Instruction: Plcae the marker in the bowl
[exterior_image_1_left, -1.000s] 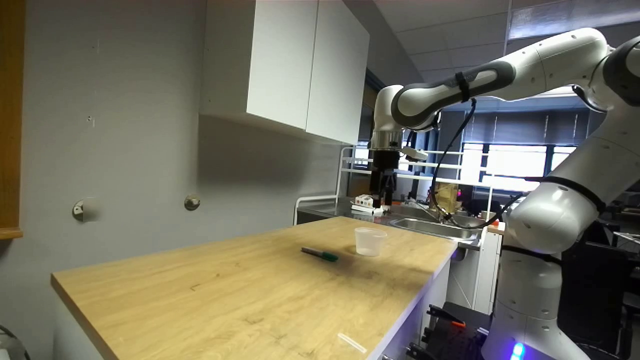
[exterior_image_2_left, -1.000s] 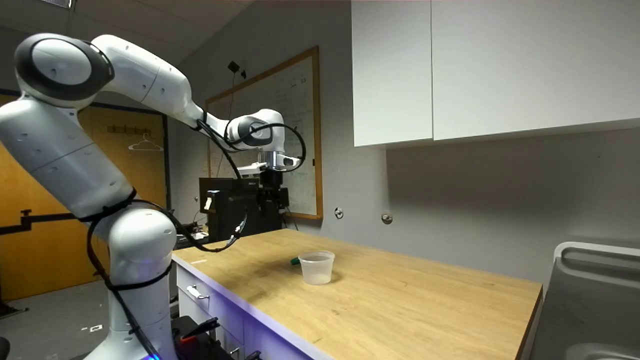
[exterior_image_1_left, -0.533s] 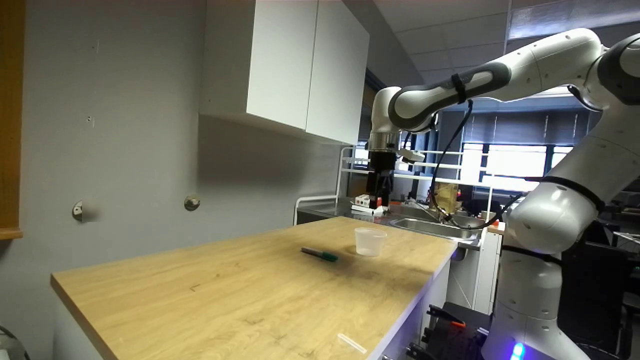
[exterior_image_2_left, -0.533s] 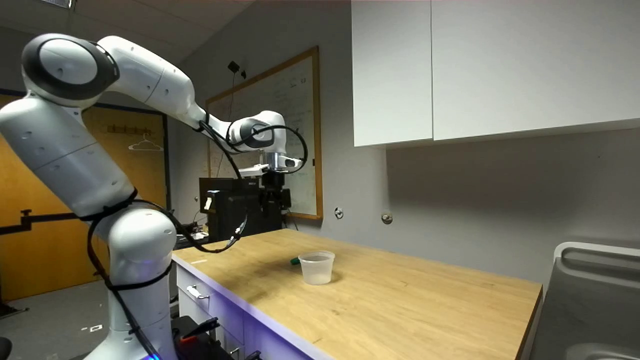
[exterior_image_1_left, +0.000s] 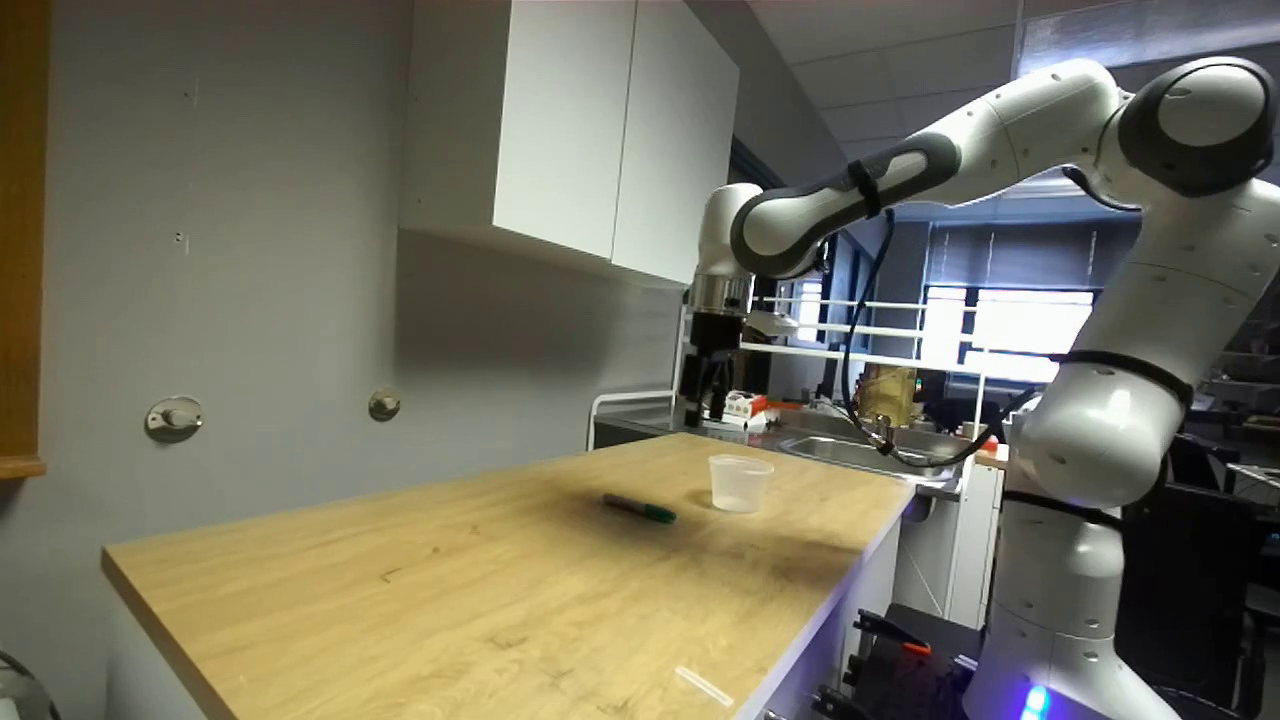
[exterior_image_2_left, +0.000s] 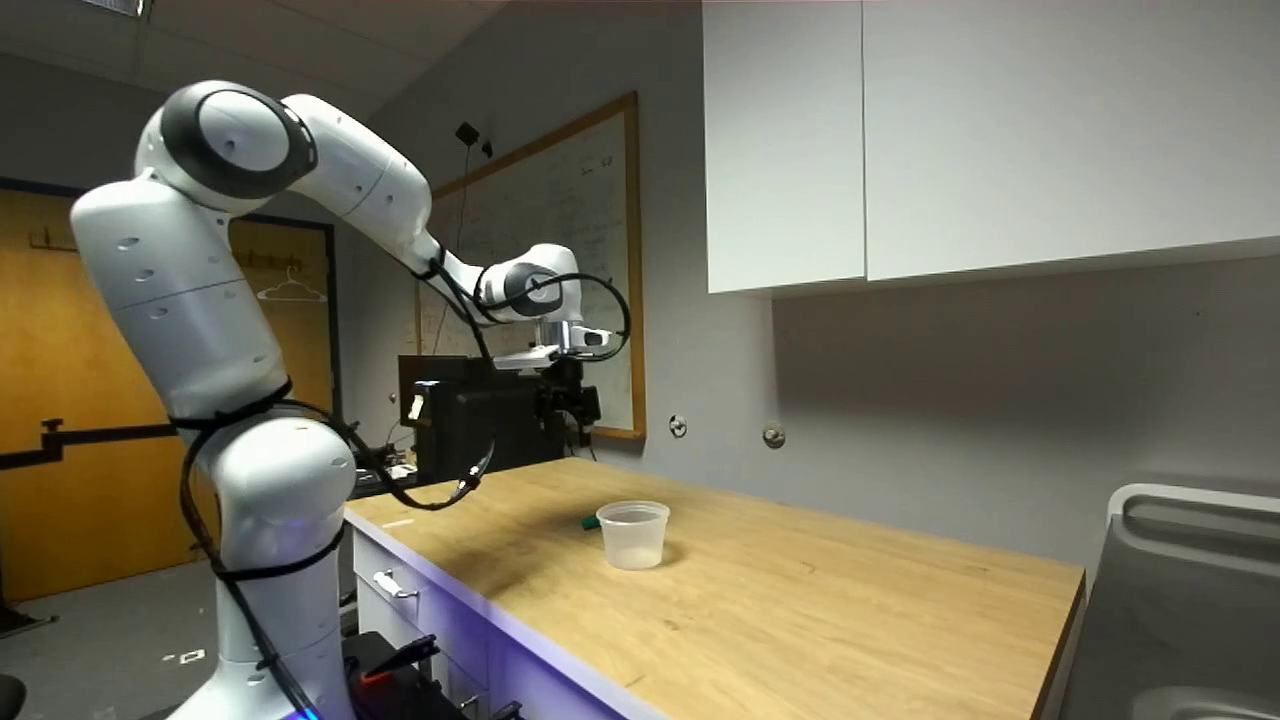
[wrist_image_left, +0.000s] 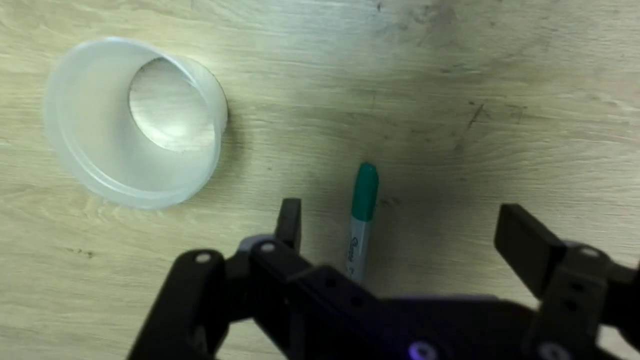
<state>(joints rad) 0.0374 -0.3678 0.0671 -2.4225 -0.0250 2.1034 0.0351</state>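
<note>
On the light wooden countertop (exterior_image_1_left: 450, 600) before me lies a green-capped marker (wrist_image_left: 365, 192), flat on its side, its grey barrel carrying some dark lettering. Near it, with bare wood between the two, stands a small translucent plastic cup (exterior_image_1_left: 740, 487), upright with its mouth facing up; this is the bowl of the task, and the marker is outside of it. Higher than both, the black gripper (wrist_image_left: 402, 225) hangs from the white robot arm (exterior_image_1_left: 1100, 430) and points downward, well apart from the wood. Its two fingers (wrist_image_left: 530, 245) are spread widely, in a released state. Through the wrist view, I see the marker in the space between them, rather nearer to the finger at the left there, while the dark body of the gripper covers its lower end. In an exterior view, the marker (exterior_image_2_left: 590, 522) is mostly hidden by the cup, and only a green end of it shows. White wall cabinets (exterior_image_1_left: 570, 130) hang above, a steel sink (exterior_image_1_left: 860, 455) lies beyond the countertop, and a wood-framed whiteboard (exterior_image_2_left: 580, 190) is fixed on the grey wall (exterior_image_2_left: 950, 450).
</note>
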